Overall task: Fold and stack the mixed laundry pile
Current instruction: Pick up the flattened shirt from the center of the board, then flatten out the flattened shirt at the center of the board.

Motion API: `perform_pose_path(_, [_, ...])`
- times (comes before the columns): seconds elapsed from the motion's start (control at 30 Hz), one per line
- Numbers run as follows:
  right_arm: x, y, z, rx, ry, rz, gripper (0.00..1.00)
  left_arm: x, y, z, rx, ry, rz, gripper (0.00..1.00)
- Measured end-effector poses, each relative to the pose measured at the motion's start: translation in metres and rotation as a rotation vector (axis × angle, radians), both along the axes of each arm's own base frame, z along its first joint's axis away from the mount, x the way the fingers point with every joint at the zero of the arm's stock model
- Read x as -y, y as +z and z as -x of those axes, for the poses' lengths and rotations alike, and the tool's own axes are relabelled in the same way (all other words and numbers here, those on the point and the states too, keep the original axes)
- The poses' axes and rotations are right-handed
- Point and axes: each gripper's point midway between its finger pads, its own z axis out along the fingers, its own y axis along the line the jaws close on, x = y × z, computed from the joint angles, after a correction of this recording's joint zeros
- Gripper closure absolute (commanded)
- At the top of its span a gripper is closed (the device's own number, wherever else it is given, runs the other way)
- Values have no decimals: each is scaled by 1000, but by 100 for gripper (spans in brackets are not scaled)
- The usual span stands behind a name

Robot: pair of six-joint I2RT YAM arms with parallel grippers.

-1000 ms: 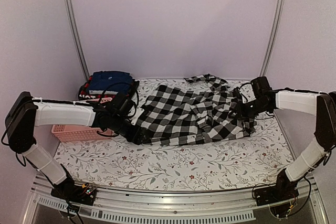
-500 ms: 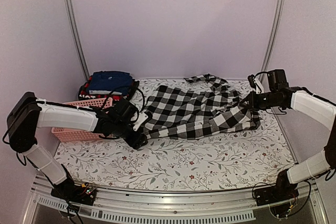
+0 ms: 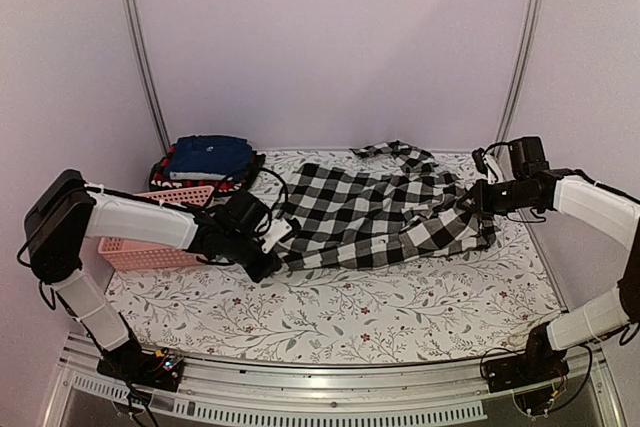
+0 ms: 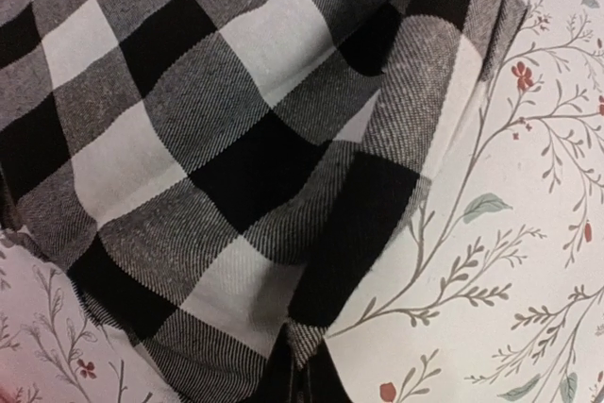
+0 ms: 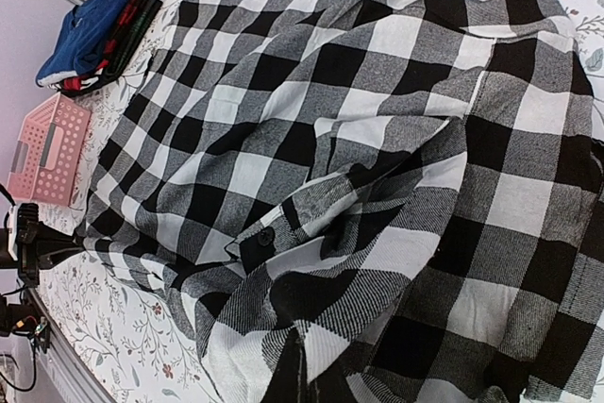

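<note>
The large black-and-white checked shirt (image 3: 370, 217) lies spread across the middle of the floral table. My left gripper (image 3: 270, 250) is shut on its near left corner, low over the table; in the left wrist view the checked shirt (image 4: 208, 139) runs down into the left gripper (image 4: 304, 379). My right gripper (image 3: 478, 199) is shut on the shirt's right edge, and in the right wrist view the checked shirt (image 5: 377, 129) bunches at the right gripper (image 5: 311, 375). A navy blue garment (image 3: 208, 157) tops a stack over a red-and-black plaid piece (image 3: 163, 179) at the back left.
A pink slotted basket (image 3: 150, 247) stands at the left, just behind my left forearm, and appears as the pink basket (image 5: 45, 148) in the right wrist view. Floral table cloth (image 3: 330, 317) shows in front of the shirt. Metal frame posts rise at the back corners.
My left gripper has closed on the shirt's near left corner. My right gripper has lifted the right edge up and to the right, and the shirt's front edge has drawn back.
</note>
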Motion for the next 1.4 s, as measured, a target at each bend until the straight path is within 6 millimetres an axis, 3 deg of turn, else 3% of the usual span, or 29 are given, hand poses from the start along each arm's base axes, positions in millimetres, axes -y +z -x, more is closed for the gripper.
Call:
perform_pose_path(0.13, [1,9,1,22,-10,0,100,-4,12,-9,26,53,-19,100])
perform_pose_path(0.23, [4,37,-1,90,-22,0,100,-7,54,-21,112,112,28,100])
perform_pose_path(0.33, [6,93,-8,230,-35,-6,100,-7,147,-38,295,177,165,100])
perform_pose_path(0.4, [5,147,-12,362,-36,-22,100,-6,231,-46,436,208,295,100])
perform_pose_path(0.47, [4,213,-7,523,-25,-53,100,-9,316,-47,563,230,423,100])
perform_pose_path(0.53, [1,266,5,649,-7,-79,100,-11,379,-41,649,234,513,100])
perform_pose_path(0.63, [-8,346,40,837,51,-127,100,-11,458,-12,758,195,646,100])
perform_pose_path(0.7, [-14,390,69,940,101,-157,100,-6,486,19,783,124,709,100])
perform_pose_path(0.83, [-12,453,126,1107,153,-188,100,1,515,75,802,-35,803,100])
perform_pose_path(0.93, [-6,480,164,1202,167,-196,100,-6,532,104,819,-114,870,100])
perform_pose_path(1.0, [-3,488,182,1244,166,-199,100,-16,542,109,846,-107,900,100])
perform_pose_path(1.07, [0,487,186,1259,153,-196,100,-21,546,106,867,-80,899,100])
perform_pose_path(1.17, [2,463,154,1198,96,-173,100,-21,540,84,888,22,846,100])
perform_pose_path(1.27, [3,395,82,1009,2,-115,100,-7,507,41,849,114,752,100])
perform_pose_path(1.3, [3,372,61,948,-19,-97,100,-8,491,17,838,163,701,100])
perform_pose_path(1.4, [5,287,-6,741,-94,-15,100,-7,412,-56,730,271,544,100])
